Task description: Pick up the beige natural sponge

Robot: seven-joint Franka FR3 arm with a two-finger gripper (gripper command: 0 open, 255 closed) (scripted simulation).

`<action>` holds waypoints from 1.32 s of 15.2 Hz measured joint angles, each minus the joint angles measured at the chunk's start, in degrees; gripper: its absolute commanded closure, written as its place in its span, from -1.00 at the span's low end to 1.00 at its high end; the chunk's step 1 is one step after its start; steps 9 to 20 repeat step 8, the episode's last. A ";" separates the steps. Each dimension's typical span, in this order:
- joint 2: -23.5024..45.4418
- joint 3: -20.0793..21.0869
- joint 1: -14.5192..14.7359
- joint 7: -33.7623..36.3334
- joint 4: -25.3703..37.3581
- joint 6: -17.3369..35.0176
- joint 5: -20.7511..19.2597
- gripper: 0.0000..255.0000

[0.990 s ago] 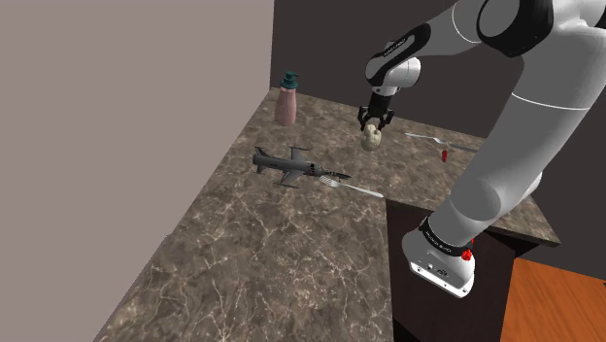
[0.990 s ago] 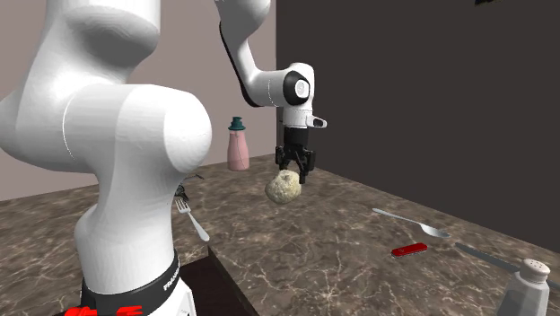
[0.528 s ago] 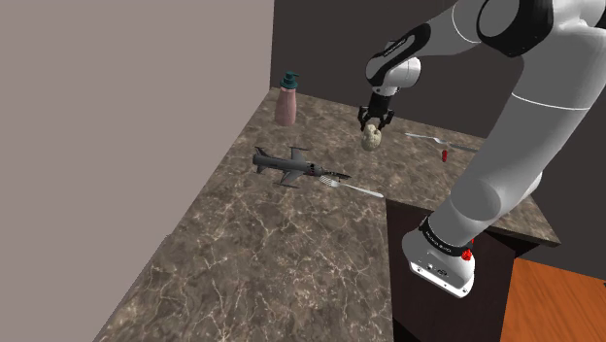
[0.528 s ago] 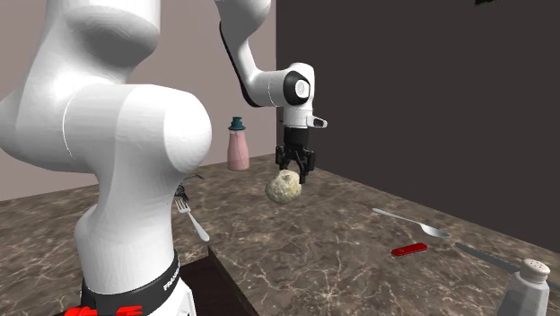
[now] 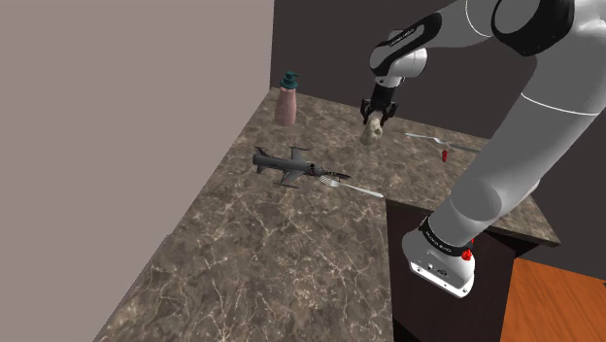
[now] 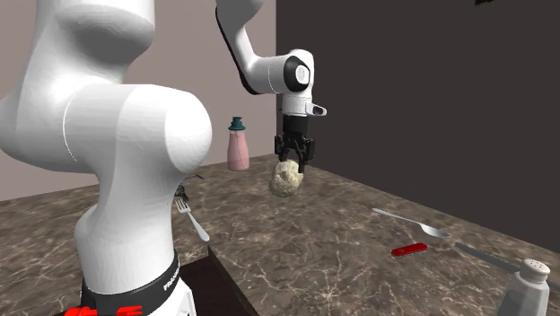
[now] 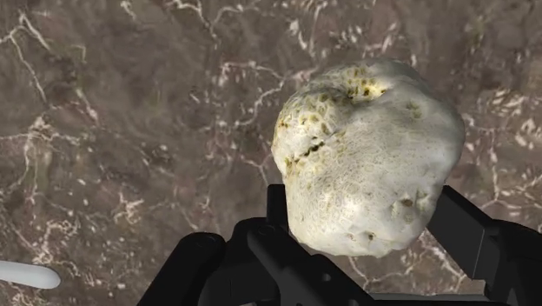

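Beige, pitted sponge (image 6: pixel 286 178) hanging from my black gripper (image 6: pixel 293 162) above a dark marbled countertop (image 5: pixel 252 233).
I see the jaws pinching the sponge's upper end. It dangles clear of the stone and, in the shoulder view, sits between the pink bottle (image 5: pixel 286 102) and the spoon (image 5: pixel 424 139).

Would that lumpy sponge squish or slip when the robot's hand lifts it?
Probably squishy: the sponge is full of little pits and holes, so it likely gives a bit. Probably light too: it hangs above the counter, pinched just at its top by the hand. Its rough skin should help it not slip.
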 measured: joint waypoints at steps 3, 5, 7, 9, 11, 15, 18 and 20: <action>-1.52 -0.18 0.08 0.42 0.57 -1.99 -0.73 1.00; -2.42 -0.26 0.12 0.69 1.10 -3.35 -1.14 1.00; -3.61 -0.31 0.23 1.09 1.56 -4.92 -1.67 1.00; -3.73 -0.37 0.17 1.02 1.93 -5.39 -1.74 1.00; -3.73 -0.37 0.17 1.02 1.93 -5.39 -1.74 1.00; -3.73 -0.37 0.17 1.02 1.93 -5.39 -1.74 1.00; -3.73 -0.37 0.17 1.02 1.93 -5.39 -1.74 1.00; -3.73 -0.37 0.17 1.02 1.93 -5.39 -1.74 1.00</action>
